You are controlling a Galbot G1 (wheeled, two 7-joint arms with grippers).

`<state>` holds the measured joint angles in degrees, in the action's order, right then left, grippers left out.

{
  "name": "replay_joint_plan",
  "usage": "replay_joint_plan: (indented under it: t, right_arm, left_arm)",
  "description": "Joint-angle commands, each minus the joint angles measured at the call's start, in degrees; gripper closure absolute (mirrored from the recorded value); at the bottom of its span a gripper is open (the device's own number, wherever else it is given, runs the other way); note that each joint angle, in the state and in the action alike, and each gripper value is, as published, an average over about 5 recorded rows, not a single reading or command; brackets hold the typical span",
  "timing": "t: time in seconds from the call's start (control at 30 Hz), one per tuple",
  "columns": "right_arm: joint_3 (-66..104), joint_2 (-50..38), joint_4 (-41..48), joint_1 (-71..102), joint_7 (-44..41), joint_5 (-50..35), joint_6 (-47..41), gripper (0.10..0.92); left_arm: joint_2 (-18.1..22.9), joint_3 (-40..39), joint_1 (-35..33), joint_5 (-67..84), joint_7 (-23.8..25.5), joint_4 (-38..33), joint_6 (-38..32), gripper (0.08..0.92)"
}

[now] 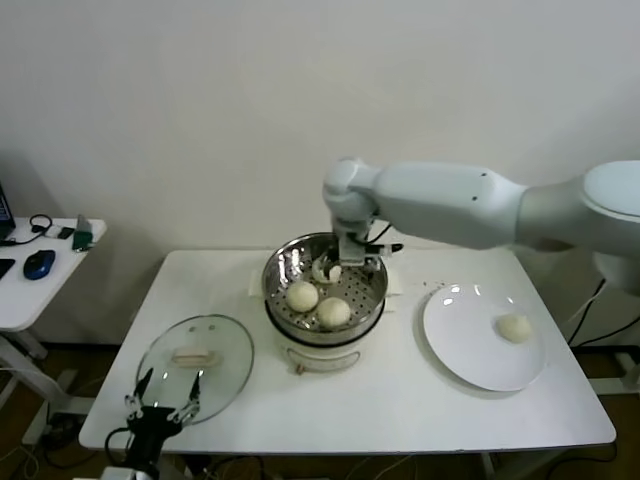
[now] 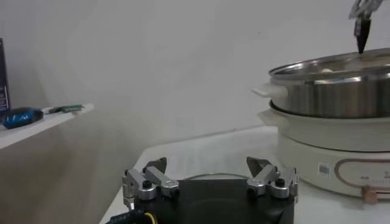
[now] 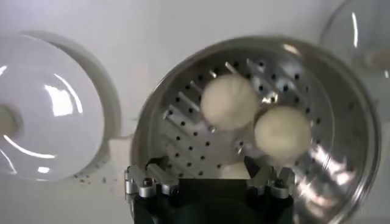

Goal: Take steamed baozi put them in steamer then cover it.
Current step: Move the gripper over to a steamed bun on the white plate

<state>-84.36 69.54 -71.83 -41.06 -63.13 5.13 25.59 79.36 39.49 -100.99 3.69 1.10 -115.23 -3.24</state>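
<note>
Three steamed baozi can be counted in the steamer (image 1: pixel 325 290) from the head view: two lie side by side on the perforated tray, one (image 1: pixel 302 295) to the left and one (image 1: pixel 334 312) nearer the front, and a third (image 1: pixel 326 270) shows partly under the right tool (image 1: pixel 340 268) at the back of the pot. One more bun (image 1: pixel 515 327) sits alone on the white plate (image 1: pixel 470 350), on the right part of the bench (image 1: pixel 400 400). That makes four buns in all.

One arm is over the pot: the right tool hangs above the tray with its fingers spread and nothing between them; its wrist view shows two buns (image 3: pixel 230 101) (image 3: pixel 283 133) lying loose just beyond the fingertips.

One glass lid (image 1: pixel 195 355) rests flat on the bench, left of the steamer and well apart from it. The left tool (image 1: pixel 163 400) waits at the bench's near left edge, just in front of the lid, released and holding nothing.
</note>
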Motion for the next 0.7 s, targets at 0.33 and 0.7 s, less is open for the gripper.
replay_joint_plan:
  t: [0.33,0.7]
  right_arm:
    - [-3.3,-33.8,-1.5,-0.2,5.0,-17.4,-37.5,0.203]
    - [18.4,-40.6,7.2,24.8,-1.2,-8.9,-35.7,0.203]
  left_arm:
    - [0.8,-1.9,1.8,-1.7,0.1,-0.5,1.0,0.177]
    - [1.1,-1.7,1.7,-2.4,0.0,-1.2,2.0,0.177]
